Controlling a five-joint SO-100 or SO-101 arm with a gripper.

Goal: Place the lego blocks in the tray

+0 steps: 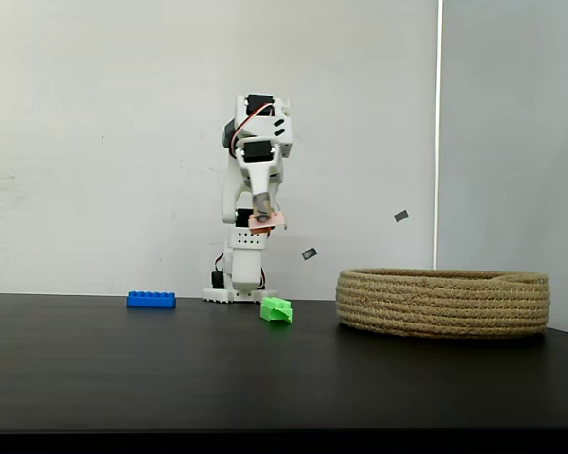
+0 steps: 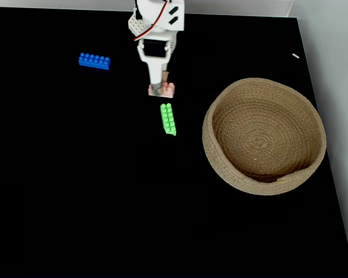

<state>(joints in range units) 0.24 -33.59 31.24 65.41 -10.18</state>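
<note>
In a fixed view from the side, the gripper (image 1: 264, 218) pinched the pink brick (image 1: 267, 221) in the air, with the green brick (image 1: 276, 309) on the table (image 1: 170, 369) below the fingers, the blue brick (image 1: 150, 299) off to their left and the tray (image 1: 443, 302) to their right.

In a fixed view from above, the gripper (image 2: 160, 88) held the pink brick (image 2: 162, 90); the green brick (image 2: 168, 119) lay just past the fingertips, the blue brick (image 2: 94, 61) left, the tray (image 2: 220, 156) right.

Table (image 2: 75, 202), from above: long brick (image 2: 94, 61) far left, chunky brick (image 2: 169, 119) centre, tray (image 2: 220, 156) right, third brick (image 2: 162, 89) held aloft by gripper (image 2: 160, 88).
</note>
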